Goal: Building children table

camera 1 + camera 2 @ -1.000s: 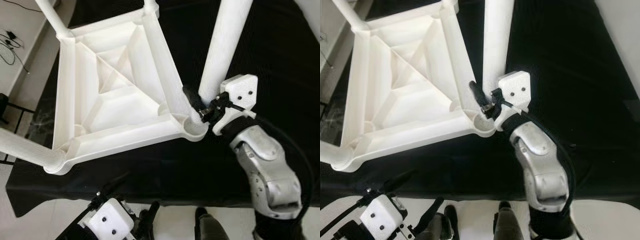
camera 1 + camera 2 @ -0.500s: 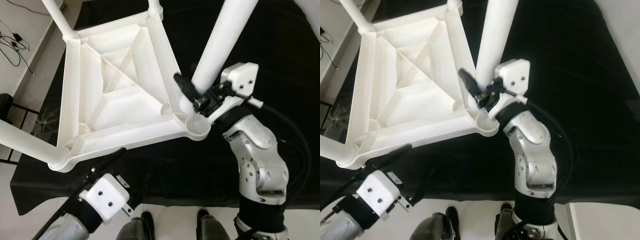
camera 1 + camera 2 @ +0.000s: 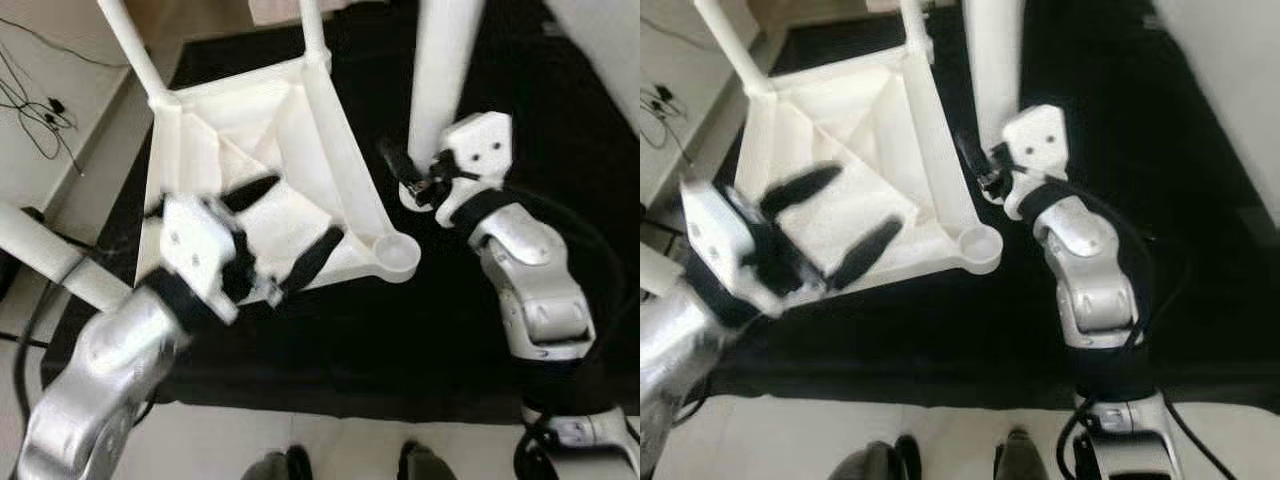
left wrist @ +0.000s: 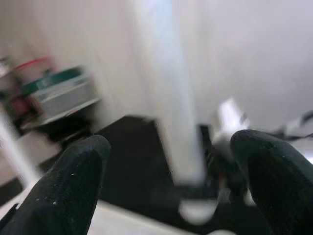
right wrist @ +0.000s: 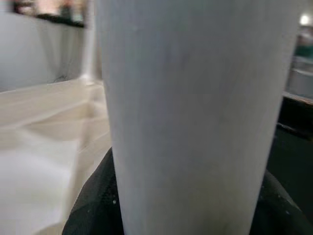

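- While the white tabletop [image 3: 270, 190] lies upside down on a black cloth [image 3: 460, 320], its ribbed underside facing up, three legs stand in their corners: two at 11 and 12 o'clock, one at 9 o'clock.
- The right gripper [image 3: 405, 170] is clamped around the fourth leg [image 3: 440, 80], holding it upright at about 2 o'clock of the tabletop; the wrist view has the white tube [image 5: 190, 117] wedged between the black fingers.
- The leg's foot hangs just beside, not in, the empty socket [image 3: 397, 255] at the tabletop's 4 o'clock corner, apparently the one corner left to fill.
- The left gripper [image 3: 270, 235], blurred, hovers over the tabletop with its fingers spread apart, gripping nothing; the pose suggests it is on its way to the fourth leg, to help hold it.
- Cables [image 3: 35, 105] trail over the pale floor at 10 o'clock.
- Judged from this, the leg must line up squarely over the socket, or it may jam.
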Motion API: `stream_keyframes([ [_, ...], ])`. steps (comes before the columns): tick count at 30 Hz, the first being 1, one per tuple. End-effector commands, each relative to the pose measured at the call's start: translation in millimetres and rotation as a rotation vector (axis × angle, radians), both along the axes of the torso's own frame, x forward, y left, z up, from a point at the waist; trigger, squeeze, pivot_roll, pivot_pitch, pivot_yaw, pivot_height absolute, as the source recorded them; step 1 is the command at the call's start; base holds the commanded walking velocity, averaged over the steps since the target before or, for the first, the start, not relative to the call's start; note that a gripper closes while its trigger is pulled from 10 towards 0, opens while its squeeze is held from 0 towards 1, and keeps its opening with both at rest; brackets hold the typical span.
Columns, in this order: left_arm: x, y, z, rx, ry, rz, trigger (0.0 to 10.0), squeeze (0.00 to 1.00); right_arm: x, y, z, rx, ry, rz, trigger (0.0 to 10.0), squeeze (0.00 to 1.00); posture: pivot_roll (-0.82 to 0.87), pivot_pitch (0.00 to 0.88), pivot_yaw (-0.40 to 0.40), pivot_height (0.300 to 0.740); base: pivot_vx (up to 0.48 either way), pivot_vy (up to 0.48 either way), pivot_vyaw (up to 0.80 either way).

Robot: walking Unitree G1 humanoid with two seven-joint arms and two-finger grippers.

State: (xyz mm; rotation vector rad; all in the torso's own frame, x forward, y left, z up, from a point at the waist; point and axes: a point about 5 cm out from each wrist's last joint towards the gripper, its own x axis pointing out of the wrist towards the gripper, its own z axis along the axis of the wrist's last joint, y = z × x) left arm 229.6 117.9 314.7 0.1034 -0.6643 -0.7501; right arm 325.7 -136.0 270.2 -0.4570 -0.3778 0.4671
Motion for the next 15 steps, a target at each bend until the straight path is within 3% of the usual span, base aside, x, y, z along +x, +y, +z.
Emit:
stream_keyframes([
  [1, 8.0, -1.3, 8.8, -0.006, -0.007, -0.037, 10.0, 0.0, -4.4, 15.1, -4.8, -0.066, -0.016, 0.076, 10.0, 0.0, -0.02, 0.152, 0.127, 0.74, 0.0, 0.0, 0.0],
  [4, 19.5, -8.2, 27.8, -0.002, -0.074, -0.041, 10.0, 0.0, -7.0, 26.9, -8.1, -0.096, -0.021, 0.132, 10.0, 0.0, -0.03, 0.14, 0.129, 0.74, 0.0, 0.0, 0.0],
  [13, 38.8, -12.6, 53.6, -0.053, -0.149, 0.008, 10.0, 0.0, -16.4, 50.0, -8.0, -0.107, -0.069, 0.262, 10.0, 0.0, -0.05, 0.108, 0.136, 0.74, 0.0, 0.0, 0.0],
  [14, 41.8, -13.4, 55.2, -0.062, -0.144, 0.006, 4.7, 0.0, -16.3, 51.7, -9.2, -0.113, -0.068, 0.267, 10.0, 0.0, -0.05, 0.103, 0.137, 0.74, 0.0, 0.0, 0.0],
  [15, 44.2, -14.0, 56.2, -0.067, -0.139, 0.0, 4.7, 0.0, -15.9, 52.4, -10.4, -0.117, -0.067, 0.27, 10.0, 0.0, -0.05, 0.101, 0.138, 0.74, 0.0, 0.0, 0.0],
])
